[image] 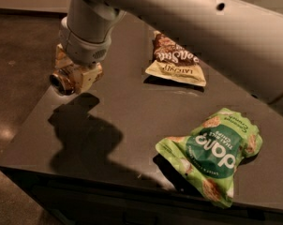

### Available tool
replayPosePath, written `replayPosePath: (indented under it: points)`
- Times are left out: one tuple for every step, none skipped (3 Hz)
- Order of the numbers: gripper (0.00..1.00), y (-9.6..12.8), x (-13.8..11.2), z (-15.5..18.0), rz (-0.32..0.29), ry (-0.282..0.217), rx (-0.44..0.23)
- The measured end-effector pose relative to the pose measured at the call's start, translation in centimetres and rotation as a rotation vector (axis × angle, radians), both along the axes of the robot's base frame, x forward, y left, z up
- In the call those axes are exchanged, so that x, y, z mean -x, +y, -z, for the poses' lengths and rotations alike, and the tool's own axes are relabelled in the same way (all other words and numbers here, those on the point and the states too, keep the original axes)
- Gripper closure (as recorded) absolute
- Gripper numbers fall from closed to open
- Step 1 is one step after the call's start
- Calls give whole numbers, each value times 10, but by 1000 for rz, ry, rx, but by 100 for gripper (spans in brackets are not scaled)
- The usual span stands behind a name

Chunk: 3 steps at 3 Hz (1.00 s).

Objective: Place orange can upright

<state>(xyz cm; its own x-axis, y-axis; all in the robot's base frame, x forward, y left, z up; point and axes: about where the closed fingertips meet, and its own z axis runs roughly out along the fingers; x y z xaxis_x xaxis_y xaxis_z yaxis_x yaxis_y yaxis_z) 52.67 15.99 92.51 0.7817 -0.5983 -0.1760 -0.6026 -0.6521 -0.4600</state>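
Observation:
The orange can (63, 80) is a small shiny can held on its side in my gripper (76, 76), its round end facing left toward the camera. The gripper hangs from the big grey arm over the left edge of the dark table (127, 121), a little above the surface. Its fingers are shut on the can. Most of the can's body is hidden by the fingers. A dark shadow of arm and can falls on the table just below.
A brown and cream snack bag (175, 61) lies at the back middle of the table. A green chips bag (212, 153) lies at the front right. The table's left edge drops to the brown floor (15, 78) right beside the gripper.

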Motion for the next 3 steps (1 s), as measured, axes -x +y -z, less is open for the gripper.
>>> replayPosePath:
  points:
    - [100,-10,-7,-11,178,-16,-62]
    - [100,-23,-21,-24,357,-18,-134]
    - [100,-31,-32,-27,442,-3,-176]
